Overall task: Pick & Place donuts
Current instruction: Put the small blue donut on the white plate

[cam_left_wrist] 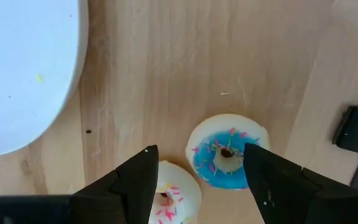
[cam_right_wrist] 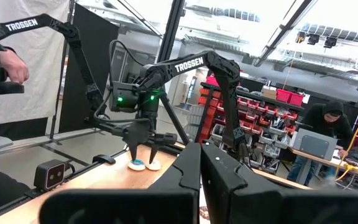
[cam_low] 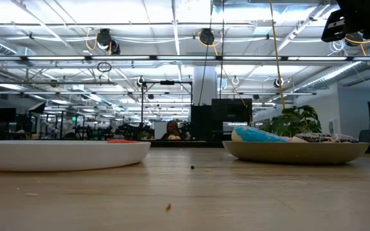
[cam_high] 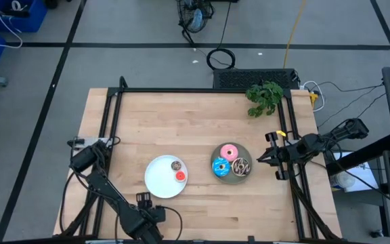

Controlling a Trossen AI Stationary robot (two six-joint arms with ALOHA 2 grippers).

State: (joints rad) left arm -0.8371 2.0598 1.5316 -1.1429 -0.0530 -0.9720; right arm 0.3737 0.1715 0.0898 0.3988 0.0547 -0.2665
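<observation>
Left gripper at table's 7 o'clock edge, fingers apart, over mini blue donut and mini white-pink donut, gripping neither. White plate nearby: brown mini, red mini. Grey plate: pink, blue, chocolate donut. Right gripper closed, empty, at 3 o'clock. Plant at 1 o'clock.

- White plate: one red mini donut, one brown.
- Grey plate: pink donut, blue donut, chocolate donut with white drizzle.
- Blue-iced mini donut, coloured sprinkles.
- White mini donut, pink sprinkles.
- Pale wood table.
</observation>
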